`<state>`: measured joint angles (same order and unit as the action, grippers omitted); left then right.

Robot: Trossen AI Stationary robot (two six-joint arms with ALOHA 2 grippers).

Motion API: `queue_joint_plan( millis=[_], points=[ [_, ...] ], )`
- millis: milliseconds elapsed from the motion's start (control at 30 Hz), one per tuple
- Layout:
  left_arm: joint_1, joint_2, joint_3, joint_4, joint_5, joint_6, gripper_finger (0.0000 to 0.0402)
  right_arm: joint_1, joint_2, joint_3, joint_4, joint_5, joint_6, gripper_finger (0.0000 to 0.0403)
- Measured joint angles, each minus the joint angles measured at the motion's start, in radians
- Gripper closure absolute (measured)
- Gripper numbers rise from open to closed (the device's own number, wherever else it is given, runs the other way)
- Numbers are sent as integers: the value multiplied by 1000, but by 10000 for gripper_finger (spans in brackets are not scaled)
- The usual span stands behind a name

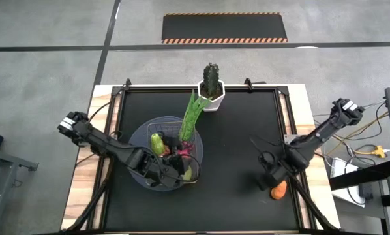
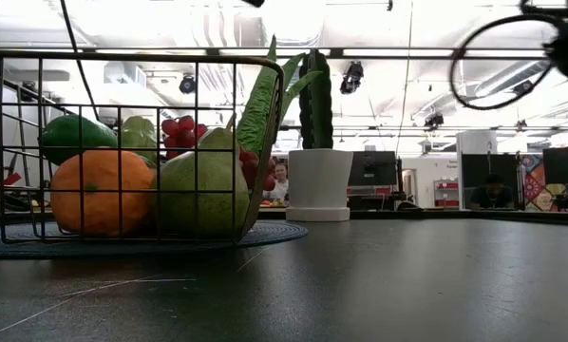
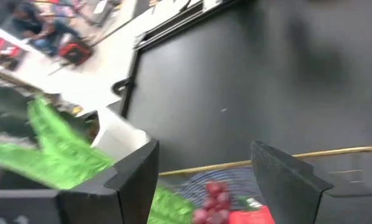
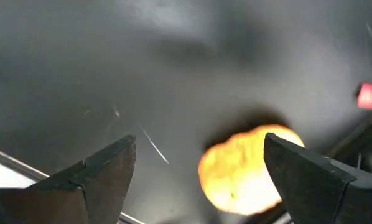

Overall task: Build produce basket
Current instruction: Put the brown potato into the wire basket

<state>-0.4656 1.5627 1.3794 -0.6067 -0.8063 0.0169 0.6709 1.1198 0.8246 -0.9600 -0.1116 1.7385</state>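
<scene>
Basket (image 2: 132, 62) — dark wire mesh, brimming with produce (image 2: 208, 185); both claws spread, empty.

Overhead and table-level views share the basket (image 1: 162, 160); wrist cameras look close.

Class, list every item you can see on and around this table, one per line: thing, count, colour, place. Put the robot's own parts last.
basket: one, dark wire, left half of the table, on a mat
mat: one, round grey-blue, under the basket
leafy stalk: one, green, sticking out of the basket towards the cactus
grapes: one bunch, dark red, in the basket
orange: one, in the basket
pears: at least two, green, in the basket
loose orange fruit: one, on the table's right edge
cactus: one, dark green, white pot, far edge
left gripper: open, over the basket
right gripper: open, above the loose orange fruit
</scene>
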Motion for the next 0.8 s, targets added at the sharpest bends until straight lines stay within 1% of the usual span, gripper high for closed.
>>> queue_joint_plan(
  millis=[100,367,633,800],
  points=[
    [0,0,-14,-5,-68,0,167,57,-3,0,-8,-1,124,69],
    [1,-1,-77,1,-133,-30,167,163,-4,8,-6,-1,367,69],
    [1,-4,-117,-3,-240,-28,167,263,20,6,-4,-4,563,69],
    [1,-16,-122,-3,-250,-29,167,301,70,6,1,-8,635,69]
  ],
)
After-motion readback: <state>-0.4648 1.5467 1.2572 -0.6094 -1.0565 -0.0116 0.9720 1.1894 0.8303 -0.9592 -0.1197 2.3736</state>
